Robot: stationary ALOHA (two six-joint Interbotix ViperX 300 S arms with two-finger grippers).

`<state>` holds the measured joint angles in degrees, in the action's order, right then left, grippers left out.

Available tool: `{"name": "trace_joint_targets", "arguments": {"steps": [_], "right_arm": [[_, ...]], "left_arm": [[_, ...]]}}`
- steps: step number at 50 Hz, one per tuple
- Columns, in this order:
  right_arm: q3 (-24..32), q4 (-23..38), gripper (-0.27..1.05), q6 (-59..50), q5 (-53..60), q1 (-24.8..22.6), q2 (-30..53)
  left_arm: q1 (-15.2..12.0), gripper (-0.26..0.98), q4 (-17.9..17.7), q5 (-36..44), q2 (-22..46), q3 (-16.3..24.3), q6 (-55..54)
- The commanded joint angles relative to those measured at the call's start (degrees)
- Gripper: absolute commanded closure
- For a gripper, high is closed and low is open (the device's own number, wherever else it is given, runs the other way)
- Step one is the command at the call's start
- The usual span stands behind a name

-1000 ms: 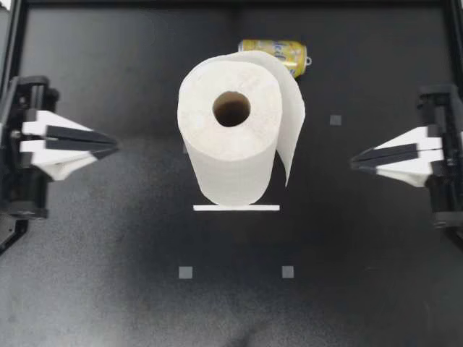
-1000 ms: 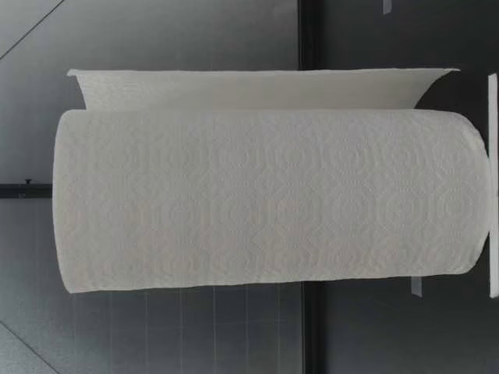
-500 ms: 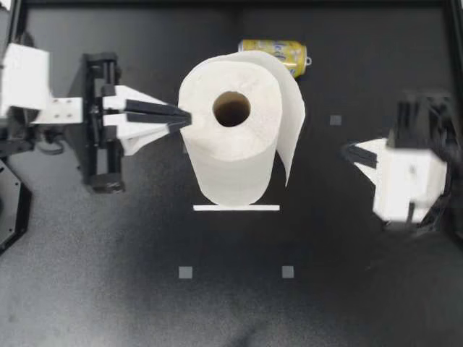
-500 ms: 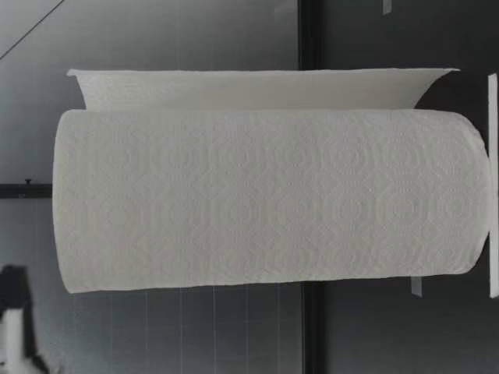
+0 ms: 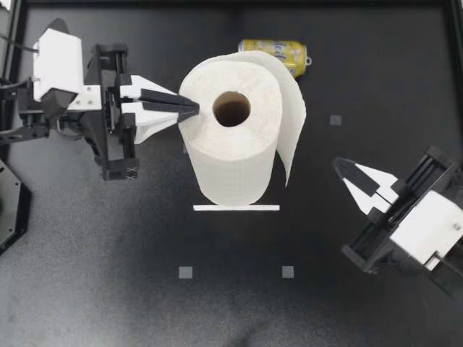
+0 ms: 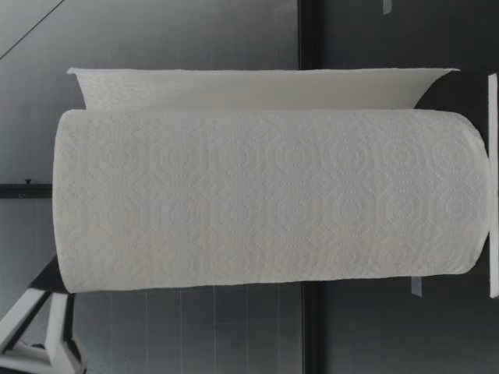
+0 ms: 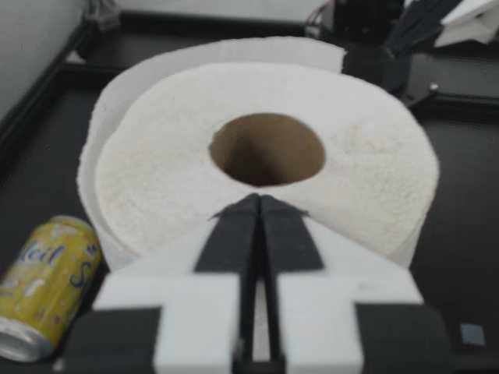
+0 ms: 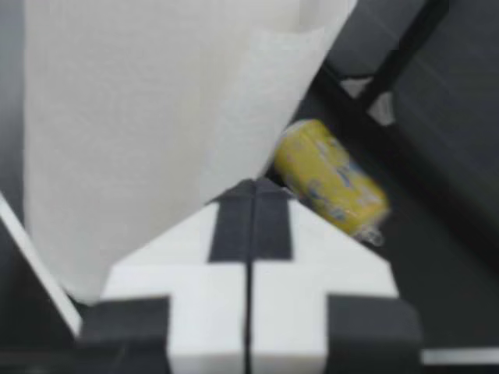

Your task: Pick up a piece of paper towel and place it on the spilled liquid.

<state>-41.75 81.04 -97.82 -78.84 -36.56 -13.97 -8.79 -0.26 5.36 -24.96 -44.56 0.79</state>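
Observation:
The paper towel roll (image 5: 231, 137) stands upright just behind a thin white strip (image 5: 236, 208) at mid-table. A loose sheet (image 5: 293, 137) hangs down its right side. My left gripper (image 5: 194, 110) is shut, its tips resting at the left rim of the roll's top, just short of the cardboard core (image 7: 267, 148). My right gripper (image 5: 338, 165) is shut and empty, raised at the right. It points at the hanging sheet (image 8: 257, 101), apart from it. In the low view the roll (image 6: 273, 199) fills the scene. No liquid shows on the dark table.
A yellow can (image 5: 278, 52) lies on its side behind the roll, also seen in the left wrist view (image 7: 47, 280) and ahead of my right gripper (image 8: 331, 175). Small grey squares (image 5: 186, 272) mark the table. A raised black rim (image 5: 231, 4) borders the back.
My left arm swung in from the left edge and now has its shut tips on the roll's top rim. My right arm turned to face the roll.

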Motion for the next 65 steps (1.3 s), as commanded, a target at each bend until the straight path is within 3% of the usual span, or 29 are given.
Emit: {"name": "trace_joint_targets", "arguments": {"steps": [1, 11, 23, 26, 65], "right_arm": [[-0.5, 4.1, 0.78, -7.3, -0.4, -0.2, 1.1], [-2.4, 6.6, 0.59, -21.3, -0.4, 2.1, 4.3], [-0.1, 6.8, 0.07, -23.6, 1.1, 6.9, 8.8], [1.1, 6.7, 0.00, -23.6, 1.5, 7.8, 9.7], [3.5, 8.3, 0.01, -23.3, 4.0, 19.0, 13.4]], "left_arm": [[-0.8, 0.62, 0.1, -1.1, -0.1, 1.8, -0.1], [-0.9, 0.62, 0.1, -1.7, 0.0, 2.1, 0.0], [-0.9, 0.62, 0.1, -2.5, 0.1, 1.9, -0.1], [-0.9, 0.62, 0.1, -2.7, 0.0, 1.9, -0.2], [-0.9, 0.62, 0.1, -3.2, -0.8, 0.6, -0.3]]}}
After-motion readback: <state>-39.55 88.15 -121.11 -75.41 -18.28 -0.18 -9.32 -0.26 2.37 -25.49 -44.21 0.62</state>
